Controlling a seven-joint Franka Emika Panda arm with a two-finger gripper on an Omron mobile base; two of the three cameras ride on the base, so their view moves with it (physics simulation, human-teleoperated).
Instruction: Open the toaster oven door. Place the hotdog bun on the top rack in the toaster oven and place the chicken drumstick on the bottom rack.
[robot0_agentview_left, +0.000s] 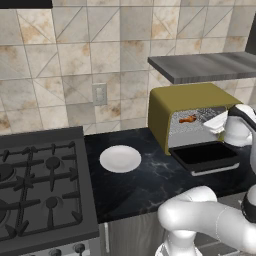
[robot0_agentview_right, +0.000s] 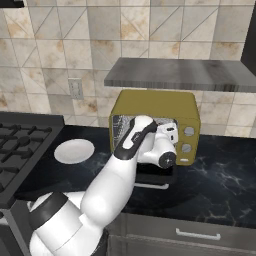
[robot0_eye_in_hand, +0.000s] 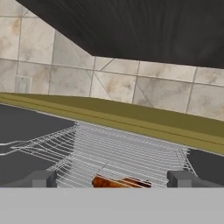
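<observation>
The mustard-yellow toaster oven (robot0_agentview_left: 185, 97) (robot0_agentview_right: 155, 102) stands on the black counter. Its door (robot0_agentview_left: 205, 155) is folded down flat, silver handle toward me. My gripper (robot0_agentview_left: 214, 119) (robot0_agentview_right: 170, 129) (robot0_eye_in_hand: 113, 179) is at the oven's mouth with its fingers spread wide, holding nothing. An orange-brown piece with dark reddish patches, which looks like the chicken drumstick (robot0_eye_in_hand: 120, 181) (robot0_agentview_left: 187, 119), lies on a wire rack (robot0_eye_in_hand: 127, 153) just beyond and between the fingertips (robot0_eye_in_hand: 41, 178). I cannot tell which rack that is. The hotdog bun is hidden from me.
A white plate (robot0_agentview_left: 120, 158) (robot0_agentview_right: 74, 151) lies bare on the counter left of the oven. The gas stove (robot0_agentview_left: 35, 185) is further left. A grey shelf (robot0_agentview_left: 210, 65) (robot0_agentview_right: 180, 75) hangs close above the oven. My arm (robot0_agentview_right: 125, 165) covers much of the lowered door.
</observation>
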